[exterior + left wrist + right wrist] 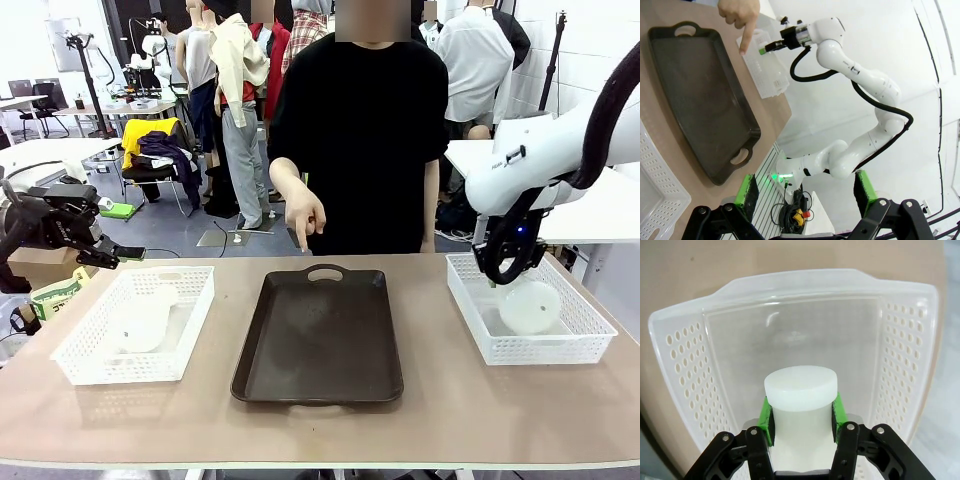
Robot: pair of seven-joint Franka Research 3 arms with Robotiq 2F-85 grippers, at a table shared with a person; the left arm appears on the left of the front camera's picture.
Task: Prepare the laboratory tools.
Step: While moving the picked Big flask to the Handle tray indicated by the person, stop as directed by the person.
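White flask point(800, 385), right end effector point(801, 414), within basket walls point(685, 365)

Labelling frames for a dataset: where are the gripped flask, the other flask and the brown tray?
gripped flask point(800, 385): right wrist view, end of its neck.
other flask point(141, 324): front view, its body.
brown tray point(318, 345): front view, bare floor.

Front cam sits on the robot's side, pretty wide, looking across the table point(450, 420) to its far edge. Left wrist cam hangs back off the table's left end, rolled sideways, sharing the dark tray point(695, 95) and right-end basket point(772, 82) with it. Right wrist cam stares down into that same basket from really close.
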